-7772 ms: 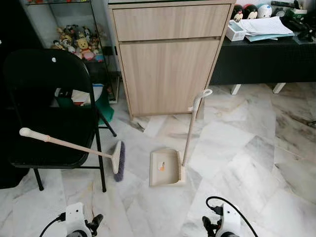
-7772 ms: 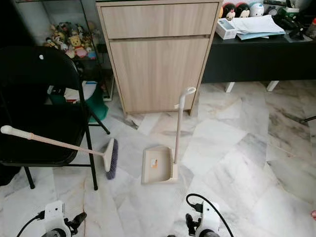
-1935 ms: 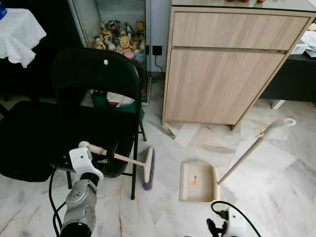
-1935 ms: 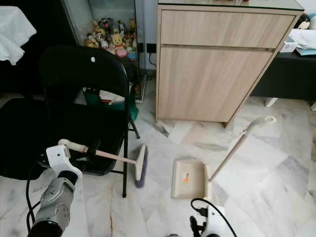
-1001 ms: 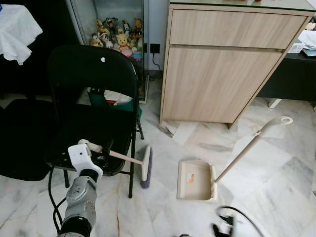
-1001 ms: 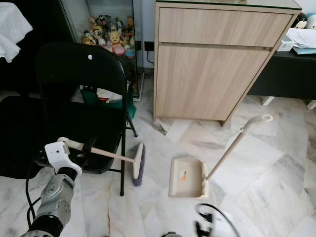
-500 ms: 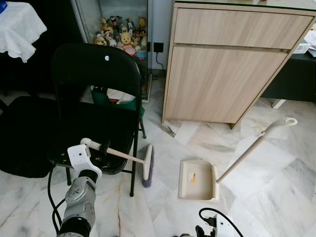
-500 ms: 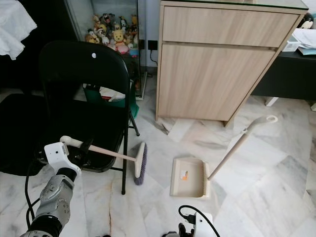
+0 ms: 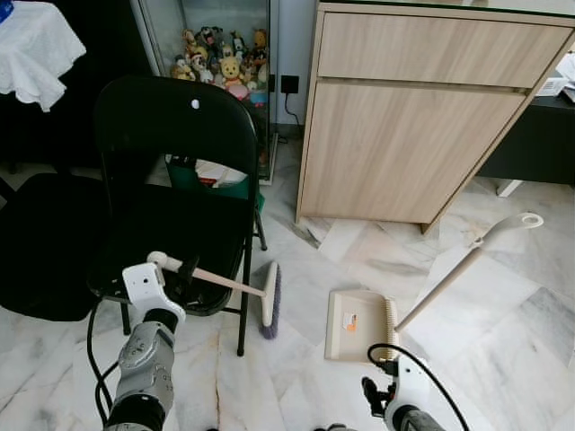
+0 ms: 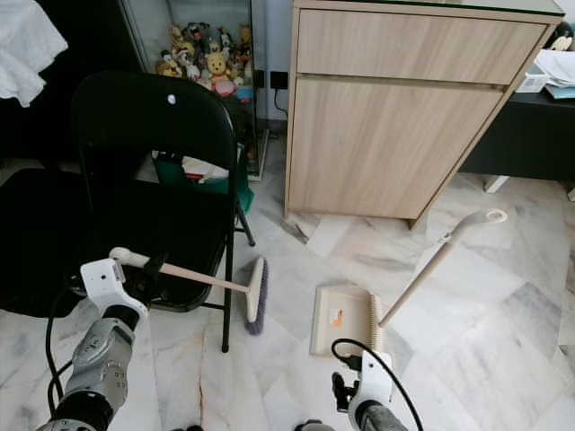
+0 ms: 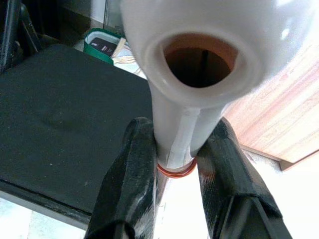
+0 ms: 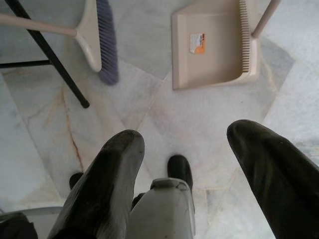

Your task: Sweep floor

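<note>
A pale marble floor runs from the near edge to a light wooden cabinet at the far middle, with a glass case of soft toys to its left and a dark surface at the far right. A black folding chair stands at the left; open floor lies to the right of it and in front of the cabinet.

The left tool is raised over the chair seat's near edge, its two black fingers clamped on the cream handle of the broom. The handle slopes down rightward to the brush head, which rests on the floor beside the chair's leg.

Just right of the brush head, the dustpan lies flat, its long handle leaning up to the right.

The right tool hangs low at the near edge, fingers spread wide and empty, above bare floor just short of the dustpan.
</note>
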Available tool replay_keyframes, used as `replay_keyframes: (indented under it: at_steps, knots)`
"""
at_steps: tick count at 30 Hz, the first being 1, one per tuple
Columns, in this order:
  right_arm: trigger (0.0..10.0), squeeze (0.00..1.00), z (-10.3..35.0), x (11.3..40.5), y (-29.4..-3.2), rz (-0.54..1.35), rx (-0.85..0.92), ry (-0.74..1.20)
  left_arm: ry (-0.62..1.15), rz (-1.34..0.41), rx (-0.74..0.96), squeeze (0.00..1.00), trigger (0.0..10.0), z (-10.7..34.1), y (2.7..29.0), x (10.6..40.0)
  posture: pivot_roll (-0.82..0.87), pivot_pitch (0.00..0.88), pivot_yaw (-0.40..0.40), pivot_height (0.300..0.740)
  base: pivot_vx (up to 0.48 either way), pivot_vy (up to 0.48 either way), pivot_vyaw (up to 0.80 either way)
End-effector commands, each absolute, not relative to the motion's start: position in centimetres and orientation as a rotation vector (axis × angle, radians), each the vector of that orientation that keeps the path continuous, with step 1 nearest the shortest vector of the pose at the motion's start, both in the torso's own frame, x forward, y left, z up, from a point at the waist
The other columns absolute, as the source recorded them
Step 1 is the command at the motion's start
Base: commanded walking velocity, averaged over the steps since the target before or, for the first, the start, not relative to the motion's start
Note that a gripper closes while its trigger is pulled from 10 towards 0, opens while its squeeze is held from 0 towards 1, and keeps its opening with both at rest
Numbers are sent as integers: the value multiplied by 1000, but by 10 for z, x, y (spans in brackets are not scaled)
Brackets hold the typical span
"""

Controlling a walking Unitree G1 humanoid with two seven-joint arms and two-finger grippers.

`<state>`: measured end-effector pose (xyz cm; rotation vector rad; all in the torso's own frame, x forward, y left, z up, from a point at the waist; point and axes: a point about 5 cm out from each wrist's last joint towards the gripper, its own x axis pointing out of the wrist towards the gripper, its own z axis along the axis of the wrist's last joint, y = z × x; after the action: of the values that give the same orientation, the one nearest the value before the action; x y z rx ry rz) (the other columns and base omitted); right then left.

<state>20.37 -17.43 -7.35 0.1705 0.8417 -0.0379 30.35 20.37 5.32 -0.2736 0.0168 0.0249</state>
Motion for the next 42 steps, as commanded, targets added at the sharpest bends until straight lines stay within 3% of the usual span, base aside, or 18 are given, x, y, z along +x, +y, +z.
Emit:
replay_keyframes:
  at_steps: [1,9,10,11,12,13,19,24,31,42]
  knots:
    - [10000,0,-79,193,-178,-54,177,882,39,25,-292,0,0,48,204,300,-169,175,-30,740,0,0,0]
    - [10000,0,-79,192,-182,-80,180,868,42,5,-289,0,0,48,200,301,-168,181,-22,740,0,0,0]
    - [10000,0,-78,193,-182,-86,180,857,49,5,-284,0,1725,48,201,300,-173,183,-19,740,0,0,0]
    - [10000,0,-78,193,-182,-94,178,849,53,7,-280,0,2549,47,202,300,-173,183,-17,740,0,0,0]
    - [10000,0,-77,194,-182,-99,177,844,56,8,-277,0,2549,47,203,300,-173,183,-17,740,0,0,0]
    - [10000,0,-76,193,-190,-131,178,812,65,11,-269,0,10000,45,204,298,-171,184,-12,740,0,0,0]
    - [10000,0,-64,187,-234,-276,110,651,88,15,-253,0,10000,41,211,293,-188,189,10,740,0,0,0]
    - [10000,0,-55,187,-248,-292,62,565,99,10,-243,0,10000,41,213,294,-200,190,22,740,0,0,0]
    - [10000,0,-37,197,-242,-205,-33,375,104,9,-229,0,10000,42,213,293,-205,188,31,740,0,0,0]
    - [10000,0,58,221,-220,-121,-154,-58,105,11,-212,0,10000,42,215,288,-205,190,31,740,0,0,0]
